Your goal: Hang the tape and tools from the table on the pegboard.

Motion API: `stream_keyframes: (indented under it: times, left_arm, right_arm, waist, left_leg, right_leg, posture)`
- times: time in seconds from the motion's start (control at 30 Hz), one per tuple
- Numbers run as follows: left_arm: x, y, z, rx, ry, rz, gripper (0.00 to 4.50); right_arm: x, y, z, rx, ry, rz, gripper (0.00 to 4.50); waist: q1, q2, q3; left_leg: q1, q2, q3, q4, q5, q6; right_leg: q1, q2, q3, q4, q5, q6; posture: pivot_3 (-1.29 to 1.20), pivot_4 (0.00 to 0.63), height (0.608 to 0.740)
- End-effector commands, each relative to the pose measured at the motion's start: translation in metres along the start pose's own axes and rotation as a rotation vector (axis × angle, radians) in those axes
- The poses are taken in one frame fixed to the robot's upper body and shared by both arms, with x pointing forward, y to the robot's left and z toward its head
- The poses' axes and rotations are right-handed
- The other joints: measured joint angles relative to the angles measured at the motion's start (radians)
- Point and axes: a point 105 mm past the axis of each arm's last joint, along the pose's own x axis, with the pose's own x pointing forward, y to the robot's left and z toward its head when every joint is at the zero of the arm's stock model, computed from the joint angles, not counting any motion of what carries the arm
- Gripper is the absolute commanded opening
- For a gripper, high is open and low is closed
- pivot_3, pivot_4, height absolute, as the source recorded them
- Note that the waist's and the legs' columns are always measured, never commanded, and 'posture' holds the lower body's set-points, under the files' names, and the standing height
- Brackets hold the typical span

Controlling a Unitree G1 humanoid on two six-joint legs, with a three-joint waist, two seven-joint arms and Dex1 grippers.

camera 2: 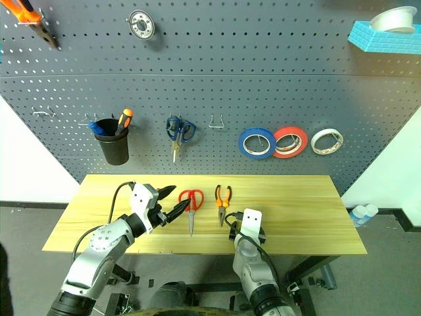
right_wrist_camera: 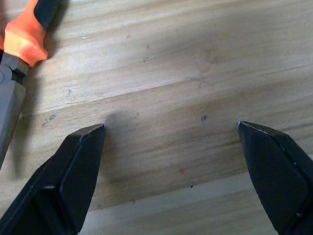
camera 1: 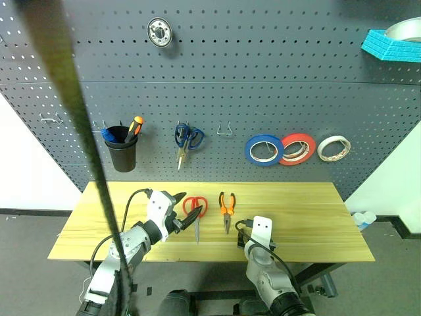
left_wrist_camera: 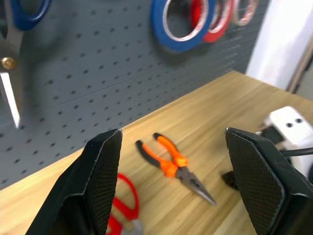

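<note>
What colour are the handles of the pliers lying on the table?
Orange with black. The pliers show best in the left wrist view, lying on the table.

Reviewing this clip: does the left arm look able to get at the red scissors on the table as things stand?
Probably yes. The left end effector is open and hovers above and near the red scissors, which lie flat on the table apart from the pliers, with nothing between.

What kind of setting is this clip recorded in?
Most likely a workshop-style tool station, perhaps a staged one: a dark grey perforated pegboard with metal hooks holds blue, red and white tape rolls and blue-handled scissors, above a light wood-grain table bearing red-handled scissors and orange-and-black pliers.
</note>
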Motion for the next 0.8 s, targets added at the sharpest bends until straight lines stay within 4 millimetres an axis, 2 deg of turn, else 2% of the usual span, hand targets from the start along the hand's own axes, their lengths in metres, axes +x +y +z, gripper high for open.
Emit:
stream_keyframes:
  times: [0.03,0.13,0.23,0.37,0.57,0.8]
  left_arm:
    - [0.057,0.036,0.078,0.212,-0.086,-0.260,3.51]
    - [0.057,0.036,0.078,0.206,-0.086,-0.250,3.51]
    - [0.057,0.038,0.080,0.206,-0.090,-0.233,3.51]
    - [0.059,0.041,0.079,0.205,-0.081,-0.197,3.51]
    - [0.061,0.041,0.076,0.212,-0.061,-0.178,3.51]
    - [0.061,0.044,0.074,0.213,-0.037,-0.151,3.51]
  right_arm:
    - [-0.151,-0.200,0.321,-0.678,-0.727,0.276,4.48]
    - [-0.161,-0.165,0.319,-0.665,-0.808,0.362,4.48]
    - [-0.158,-0.140,0.308,-0.611,-0.843,0.387,4.48]
    - [-0.134,-0.114,0.296,-0.525,-0.818,0.372,4.48]
    - [-0.125,-0.087,0.283,-0.521,-0.787,0.462,4.48]
    - [-0.126,-0.075,0.276,-0.503,-0.777,0.515,4.48]
  waist:
    - [0.000,0.000,0.000]
    - [0.000,-0.001,0.000]
    - [0.000,-0.001,0.000]
    - [0.001,-0.001,0.000]
    - [-0.003,-0.003,0.001]
    - [0.000,-0.002,0.002]
  left_leg:
    - [0.000,0.000,0.000,-0.001,0.000,0.000]
    - [0.000,0.000,0.000,-0.002,0.000,0.000]
    - [0.000,0.000,0.000,-0.004,0.000,0.000]
    - [0.000,0.000,0.000,-0.004,0.000,0.000]
    - [0.000,0.000,0.000,-0.004,0.000,0.000]
    - [-0.001,0.000,0.000,-0.005,0.000,0.000]
  right_leg:
    - [0.000,0.000,0.000,-0.001,0.000,0.000]
    - [0.001,0.000,0.000,-0.004,0.000,0.000]
    - [0.001,0.000,0.000,-0.006,0.000,0.000]
    - [0.001,0.000,0.000,-0.008,0.000,0.001]
    - [0.002,0.001,-0.001,-0.009,0.001,0.001]
    - [0.002,0.000,-0.001,-0.010,0.001,0.001]
  posture:
    - [-0.20,0.000,0.680]
    - [-0.19,0.000,0.680]
    - [-0.19,0.000,0.680]
    - [-0.19,0.000,0.680]
    - [-0.19,0.000,0.680]
    - [-0.19,0.000,0.680]
